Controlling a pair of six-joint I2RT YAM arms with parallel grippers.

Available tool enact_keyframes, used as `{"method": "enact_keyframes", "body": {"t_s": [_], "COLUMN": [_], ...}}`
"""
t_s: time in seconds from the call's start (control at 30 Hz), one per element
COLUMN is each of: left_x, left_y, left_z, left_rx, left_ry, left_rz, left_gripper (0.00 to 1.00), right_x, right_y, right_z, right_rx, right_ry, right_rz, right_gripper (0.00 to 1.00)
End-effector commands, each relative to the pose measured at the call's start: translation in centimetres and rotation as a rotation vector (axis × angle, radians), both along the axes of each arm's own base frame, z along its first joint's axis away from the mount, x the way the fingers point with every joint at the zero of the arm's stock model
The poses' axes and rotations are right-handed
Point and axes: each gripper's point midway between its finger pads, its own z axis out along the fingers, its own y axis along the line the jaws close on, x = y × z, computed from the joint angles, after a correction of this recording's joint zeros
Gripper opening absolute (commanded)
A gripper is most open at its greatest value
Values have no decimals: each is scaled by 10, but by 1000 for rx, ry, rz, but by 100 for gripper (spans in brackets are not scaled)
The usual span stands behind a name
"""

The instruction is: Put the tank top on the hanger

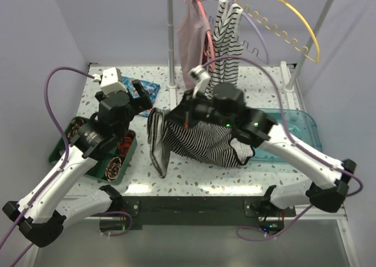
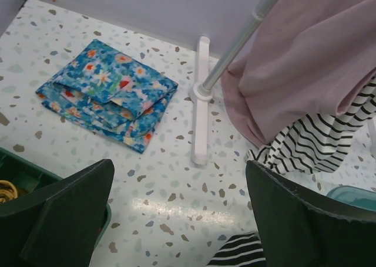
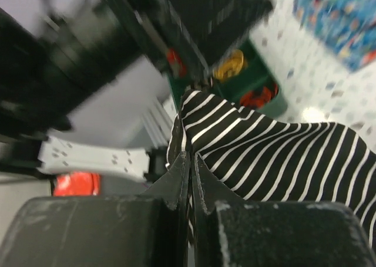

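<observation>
The tank top [image 1: 202,142], black with thin white stripes, hangs bunched over the middle of the table, with my right gripper [image 1: 176,115] shut on its upper edge. In the right wrist view the jaws [image 3: 191,161] are pressed together on a fold of the striped cloth [image 3: 276,155]. The yellow hanger [image 1: 288,12] hangs on the rack at the back right, well above and apart from the top. My left gripper [image 1: 143,98] is open just left of the top. Its fingers [image 2: 64,214] hold nothing, and a corner of the tank top [image 2: 241,252] shows between them, low in that view.
A pink top [image 1: 191,38] and a white bold-striped garment [image 1: 226,41] hang on the rack beside a lavender hanger [image 1: 254,32]. The rack's white foot [image 2: 201,102] stands at the back. A folded blue floral cloth [image 2: 108,94], a green bin [image 1: 88,155] and a teal tray [image 1: 296,132] lie around.
</observation>
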Motion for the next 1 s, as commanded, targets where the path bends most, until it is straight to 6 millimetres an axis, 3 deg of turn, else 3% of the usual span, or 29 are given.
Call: {"method": "enact_keyframes", "body": {"t_s": [0.0,0.03,0.07,0.13,0.17,0.23,0.27,0.3,0.37,0.4,0.43,0.5,0.53,0.63,0.73,0.8,0.83,0.9,0.93,0.97], "left_x": [-4,-4,-4,0,1,7,8,12,13,18,17,8,8,-1,2,10,15,20,22,27], "left_y": [26,28,27,24,18,7,-6,-16,-44,-60,-73,-113,-129,-177,-214,-239,-249,-274,-287,-294], "left_z": [15,12,10,1,-3,-17,-25,-27,-59,-58,-87,-101,-121,-141,-146,-128,-141,-127,-143,-144], "left_rx": [-15,-11,-10,-2,-5,2,-7,-13,-19,-29,-25,-72,-52,17,-10,-43,-27,-27,-13,-8], "left_ry": [-28,-23,-20,-4,5,34,54,49,115,81,125,138,190,227,219,155,171,109,131,117], "left_rz": [90,96,88,72,44,1,-60,-102,-232,-303,-370,-539,-569,-651,-709,-756,-771,-835,-875,-884], "left_gripper": [100,100,100,100,100,100,100,100,100,99,97,94,93,93,93,92,91,91,89,89], "right_x": [-20,-24,-33,-37,-35,-30,-18,-17,-14,-6,-4,4,3,16,25,26,29,30,34,31], "right_y": [48,52,56,53,45,24,4,-8,-45,-63,-81,-119,-136,-189,-230,-250,-262,-273,-283,-280], "right_z": [-70,-84,-101,-111,-126,-136,-156,-162,-178,-179,-185,-181,-183,-175,-175,-182,-187,-202,-207,-218], "right_rx": [-180,-216,-255,-281,-330,-385,-454,-471,-516,-525,-559,-549,-571,-531,-511,-538,-554,-592,-590,-591], "right_ry": [-12,-8,-6,-26,-40,-56,-66,-55,-56,-62,-62,-62,-54,-14,18,29,54,85,112,147], "right_rz": [43,47,62,55,14,-52,-145,-187,-279,-379,-429,-570,-604,-760,-854,-892,-917,-924,-951,-918], "right_gripper": [0,5,24,41,55,63,68,70,73,73,73,75,75,74,72,70,67,64,61,61]}}
